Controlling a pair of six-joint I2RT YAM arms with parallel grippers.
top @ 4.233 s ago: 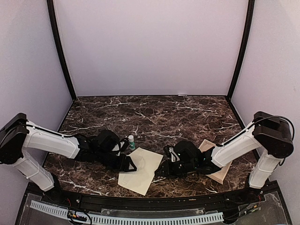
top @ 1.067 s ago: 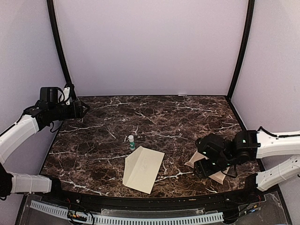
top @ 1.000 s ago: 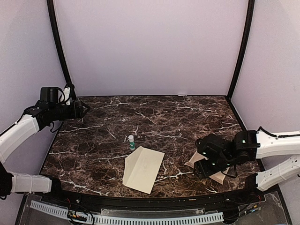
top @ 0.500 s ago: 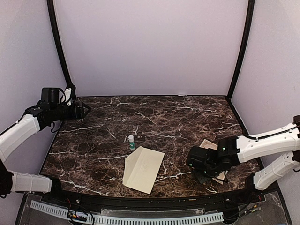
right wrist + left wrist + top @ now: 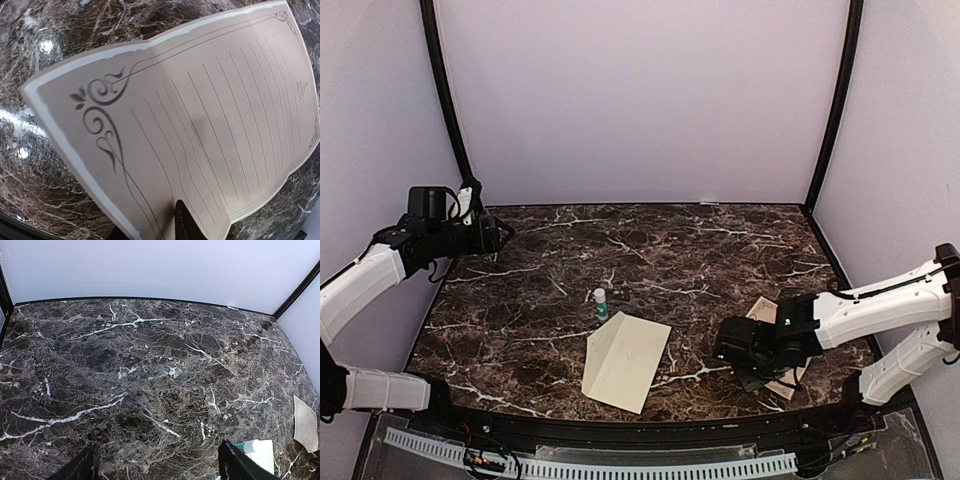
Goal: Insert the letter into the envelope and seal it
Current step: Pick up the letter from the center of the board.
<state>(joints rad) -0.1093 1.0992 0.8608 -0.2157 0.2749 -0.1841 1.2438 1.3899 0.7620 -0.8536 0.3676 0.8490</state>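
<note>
Pair of arms, left arm (image 5: 360,285) and right arm (image 5: 880,308): rounded white link shells, black joint housings, black wrist sections ending in dark fingers (image 5: 80,467), thin black cable (image 5: 880,287) running along the forearm.

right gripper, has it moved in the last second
Yes. The right gripper has shifted left, closer to the envelope, which has stayed put, and further over the letter.

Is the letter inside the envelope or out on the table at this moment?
Out. The letter lies on the table at the right, its ruled lines showing in the right wrist view, apart from the envelope.
</note>
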